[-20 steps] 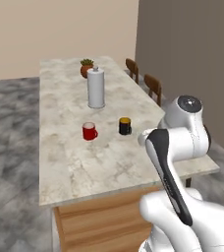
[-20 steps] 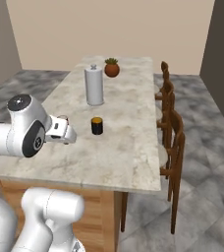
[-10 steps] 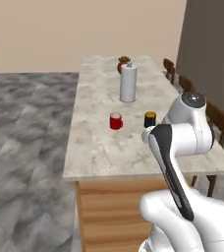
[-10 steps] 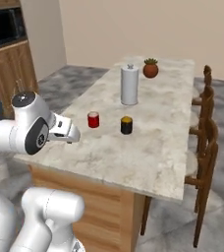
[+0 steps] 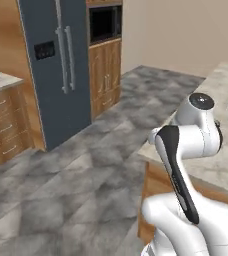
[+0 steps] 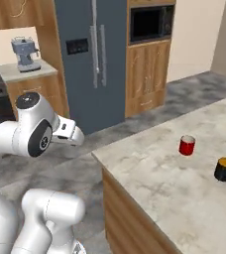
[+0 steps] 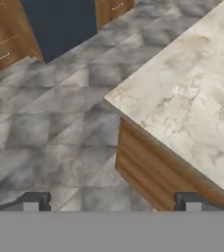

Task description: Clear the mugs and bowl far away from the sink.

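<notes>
1. Glossy red mug (image 6: 187, 146) stands upright on the pale marble-patterned surface (image 6: 154, 168), some way in from its corner.
2. Black mug with orange-yellow inside (image 6: 224, 169) stands upright on the same surface, near the red mug but apart from it, closer to the right edge of the right base view.
3. The surface is a marble slab on a wooden cabinet base (image 7: 148, 170); the hand view shows its corner from above.
4. Claw (image 7: 111, 202) is wide open with nothing between its tips, hanging over the grey stone-look floor (image 7: 50, 128) just off the surface corner, well apart from both mugs.
5. White arm (image 6: 33, 134) stands left of the surface in the right base view.
6. Tall dark blue-grey refrigerator (image 6: 92, 59) stands behind, with a black built-in oven in wooden cabinets (image 6: 152, 22) beside it.
7. Grey coffee machine (image 6: 25, 53) sits on a far counter at the left.
</notes>
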